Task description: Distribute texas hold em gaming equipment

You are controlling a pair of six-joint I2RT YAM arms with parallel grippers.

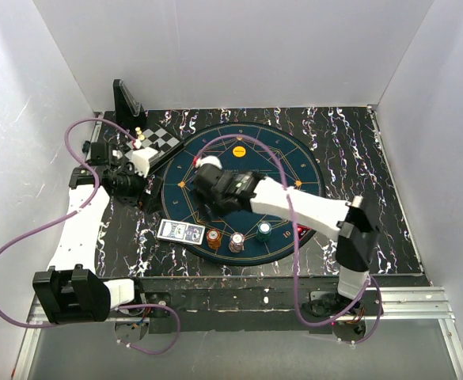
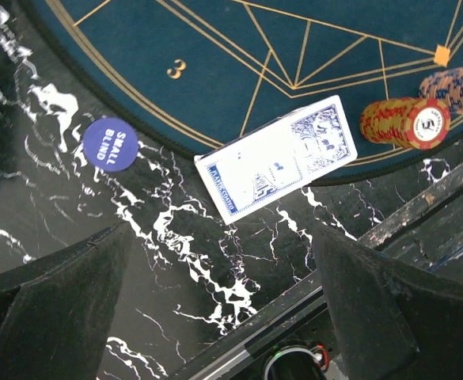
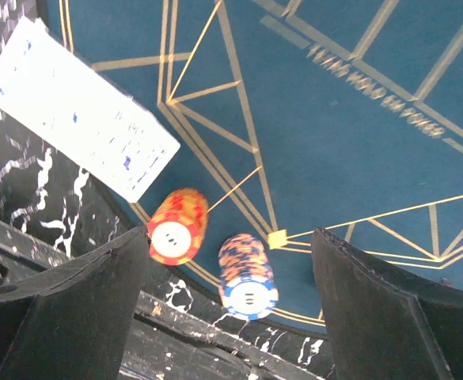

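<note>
Our right gripper [image 3: 229, 234], jaws wide, faces two chip stacks [image 3: 177, 226] dead ahead; left gripper [image 2: 219, 231], equally wide, eyes the deck [image 2: 277, 157].

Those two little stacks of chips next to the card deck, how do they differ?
The orange chip stack has a red-rimmed top chip; the blue-topped chip stack has a blue-rimmed one. The orange chip stack stands nearer the card deck; the blue-topped chip stack stands beside a small gold square. Both stand near the edge of the dark blue mat, with white-centred top chips.
</note>
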